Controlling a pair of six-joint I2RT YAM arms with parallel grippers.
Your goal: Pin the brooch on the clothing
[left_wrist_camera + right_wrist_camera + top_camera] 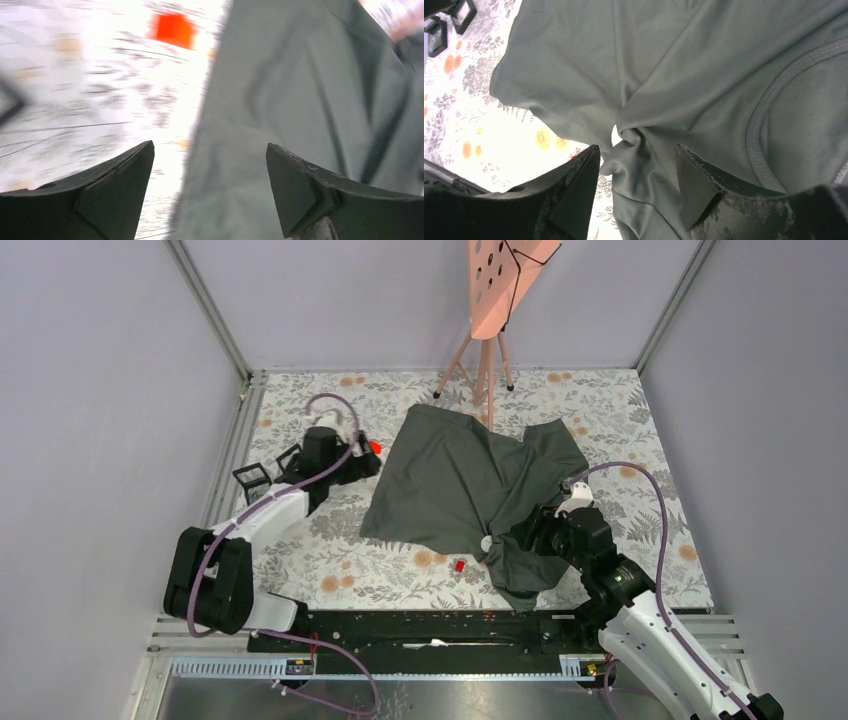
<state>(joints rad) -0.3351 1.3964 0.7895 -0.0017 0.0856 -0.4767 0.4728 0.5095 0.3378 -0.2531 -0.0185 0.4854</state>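
Left end effector wide and empty by the shirt edge on the worktop, right one parted over a fabric twist; we reckon it's the release step, next lift clear without dragging.

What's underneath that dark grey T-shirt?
The floral-patterned table cover runs under the dark grey soft-fabric T-shirt. Something small and white peeks from its twisted fold; anything else beneath is covered.

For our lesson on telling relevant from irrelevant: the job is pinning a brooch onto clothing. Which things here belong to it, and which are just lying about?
Belongs to the job:
T-shirt
white piece at its bunched fold, possibly the brooch

Lying about:
pink stand
black frames
red bit, purpose unclear
second red bit, purpose unclear
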